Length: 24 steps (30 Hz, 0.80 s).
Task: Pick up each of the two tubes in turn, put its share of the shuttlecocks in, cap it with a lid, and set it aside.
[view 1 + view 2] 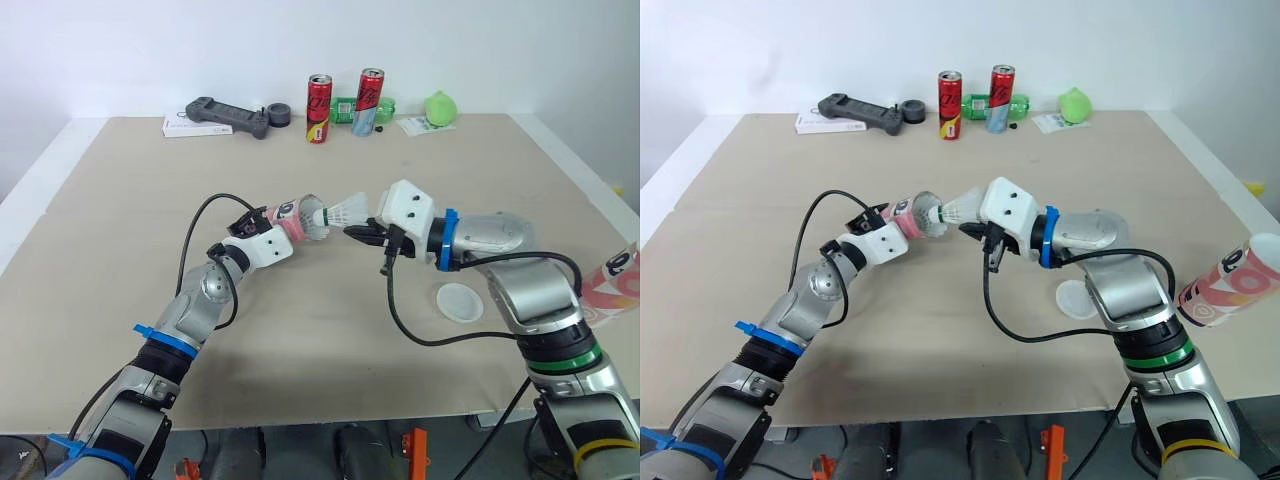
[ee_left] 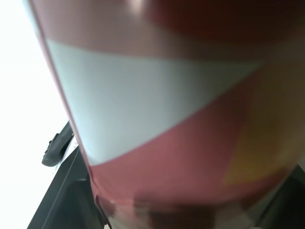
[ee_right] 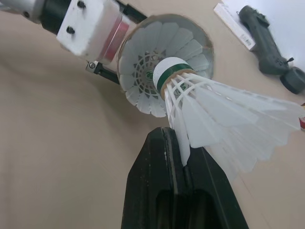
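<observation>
Pink tube (image 1: 296, 218) is held off the table (image 1: 120, 250), clamped in the fingers of the left gripper (image 1: 283, 222), its mouth met by a shuttlecock (image 1: 345, 211) pinched by its feathers in the fingers of the right gripper (image 1: 358, 234); a white lid (image 1: 459, 300) is seen near the right arm, a red can (image 1: 319, 108) well behind.

The tube (image 1: 291, 213) is patterned pink and white, the shuttlecock (image 3: 209, 107) white with a green band.
</observation>
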Each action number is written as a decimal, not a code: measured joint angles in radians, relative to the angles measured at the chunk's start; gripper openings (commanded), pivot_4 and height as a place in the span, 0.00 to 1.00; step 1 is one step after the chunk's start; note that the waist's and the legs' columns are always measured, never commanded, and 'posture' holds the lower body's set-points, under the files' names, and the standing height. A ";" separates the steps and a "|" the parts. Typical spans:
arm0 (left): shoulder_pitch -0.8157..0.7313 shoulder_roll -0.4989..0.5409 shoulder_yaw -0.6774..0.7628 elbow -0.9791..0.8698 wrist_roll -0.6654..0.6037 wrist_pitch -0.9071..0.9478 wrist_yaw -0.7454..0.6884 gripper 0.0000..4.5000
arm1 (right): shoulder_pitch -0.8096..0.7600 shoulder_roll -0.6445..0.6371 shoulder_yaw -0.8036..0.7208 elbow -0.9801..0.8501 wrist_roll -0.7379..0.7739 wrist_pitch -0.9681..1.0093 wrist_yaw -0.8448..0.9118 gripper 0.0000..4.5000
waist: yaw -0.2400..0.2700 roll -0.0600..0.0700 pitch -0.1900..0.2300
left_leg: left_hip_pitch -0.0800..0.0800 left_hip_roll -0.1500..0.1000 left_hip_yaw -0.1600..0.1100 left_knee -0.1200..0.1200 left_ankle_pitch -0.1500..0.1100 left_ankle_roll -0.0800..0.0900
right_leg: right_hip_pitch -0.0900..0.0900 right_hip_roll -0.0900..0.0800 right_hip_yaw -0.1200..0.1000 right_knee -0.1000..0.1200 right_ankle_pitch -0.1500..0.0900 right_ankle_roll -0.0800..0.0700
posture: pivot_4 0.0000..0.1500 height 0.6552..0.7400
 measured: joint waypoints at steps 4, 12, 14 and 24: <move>-0.001 -0.004 -0.005 0.000 0.000 -0.002 -0.001 0.66 | -0.054 0.056 0.051 0.072 -0.055 -0.028 -0.009 0.03 | -0.001 0.000 0.000 | 0.000 0.000 0.000 0.000 0.000 0.000 | 0.000 0.000 0.000 0.000 0.000 0.000 | 1.00 1.00; -0.001 -0.005 -0.007 0.000 0.001 -0.002 -0.001 0.66 | -0.109 0.137 0.105 0.134 -0.104 -0.078 0.004 0.17 | 0.000 0.000 0.000 | -0.001 0.000 0.000 0.000 0.000 0.000 | 0.000 0.000 0.000 0.000 0.000 0.000 | 1.00 1.00; 0.000 -0.005 -0.008 0.000 0.003 -0.002 -0.001 0.66 | -0.123 0.139 0.098 0.133 -0.099 -0.074 0.015 0.38 | 0.000 0.000 0.000 | 0.000 0.000 -0.001 0.000 0.000 0.000 | 0.000 0.000 0.000 0.000 0.000 0.000 | 1.00 1.00; -0.001 -0.007 -0.007 -0.001 0.002 -0.002 0.000 0.66 | -0.135 0.087 -0.028 0.022 0.057 0.034 0.106 0.89 | 0.001 0.000 0.000 | -0.001 0.000 -0.001 -0.001 0.000 0.000 | 0.000 0.000 -0.001 0.000 0.000 0.000 | 1.00 1.00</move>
